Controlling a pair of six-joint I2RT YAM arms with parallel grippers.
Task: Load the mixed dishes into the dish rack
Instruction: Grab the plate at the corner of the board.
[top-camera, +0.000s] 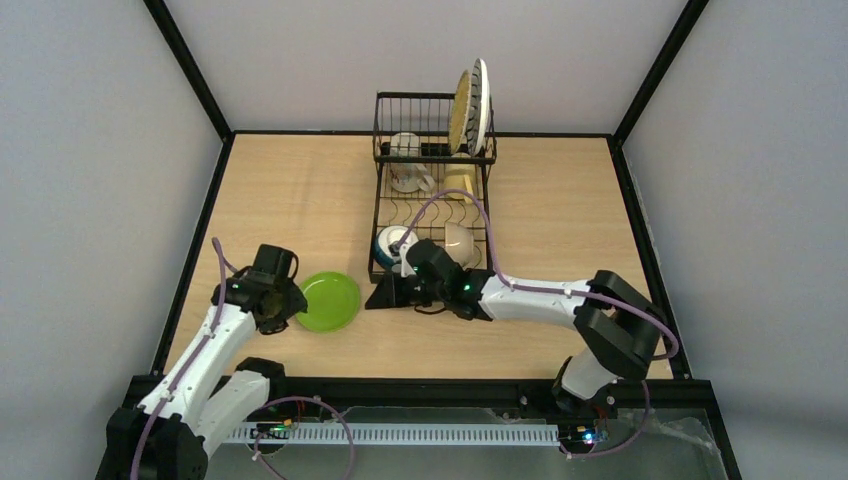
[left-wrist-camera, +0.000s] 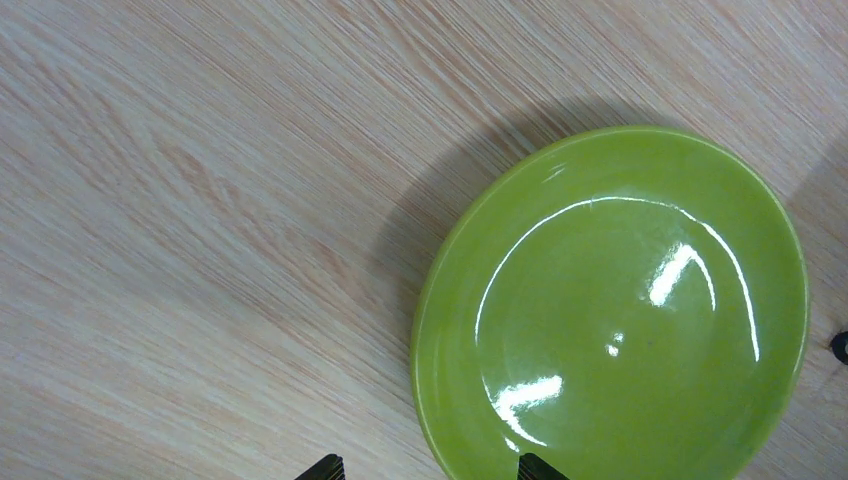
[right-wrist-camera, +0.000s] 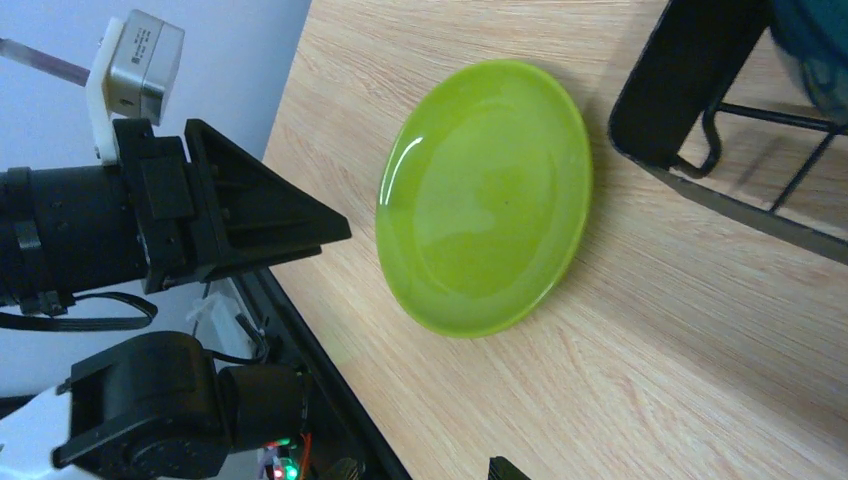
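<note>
A green plate (left-wrist-camera: 610, 310) lies flat on the wooden table (left-wrist-camera: 200, 200).

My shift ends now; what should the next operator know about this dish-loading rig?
Left claw: open, empty, at the edge of the round green plate.
Right claw: empty at the black wire dish rack front; part open.
Done: two plates, mugs and bowls sit in the rack.
To do: the green plate, flat on the wooden table, apart from the rack.
</note>
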